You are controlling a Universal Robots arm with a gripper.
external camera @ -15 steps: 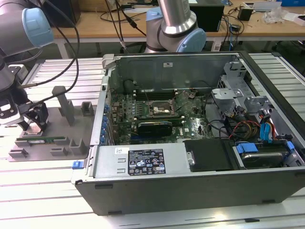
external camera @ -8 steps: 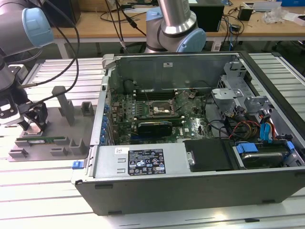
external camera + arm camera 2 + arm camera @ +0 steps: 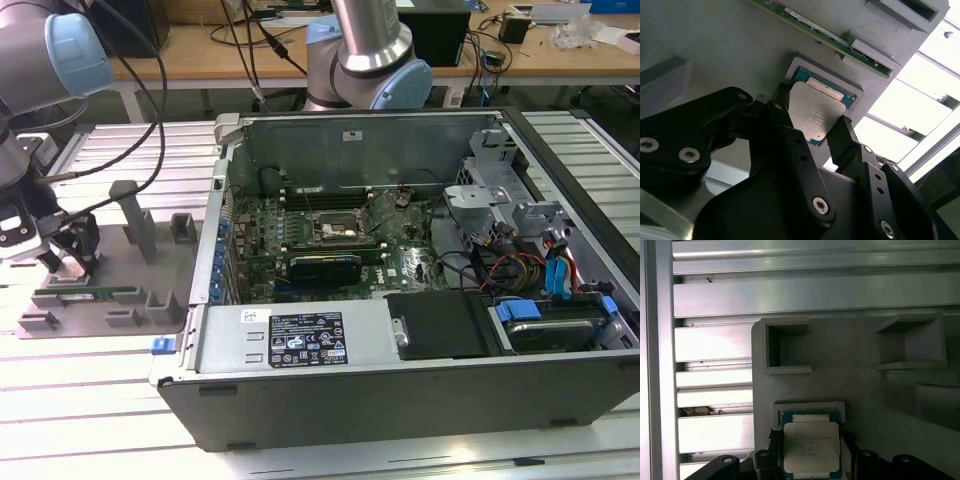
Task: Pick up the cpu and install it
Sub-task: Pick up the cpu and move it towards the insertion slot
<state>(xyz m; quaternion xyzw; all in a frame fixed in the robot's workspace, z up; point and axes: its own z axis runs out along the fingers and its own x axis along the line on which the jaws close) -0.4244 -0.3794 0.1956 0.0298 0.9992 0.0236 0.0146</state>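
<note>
The cpu, a flat square chip with a shiny silver top and a blue-green rim, lies in a shallow recess of the grey fixture plate at the exterior view's left. My gripper is down over it. In both wrist views its black fingers stand on two opposite sides of the cpu, and the gripper is about half open, not shut on the chip. The chip still rests in its recess. The black socket with its metal frame sits on the motherboard inside the open computer case.
A long green memory stick lies in a slot of the fixture plate next to the cpu's recess. Grey upright posts rise from the plate. The case's metal wall stands between plate and motherboard. Cables and drive bays crowd the case's right.
</note>
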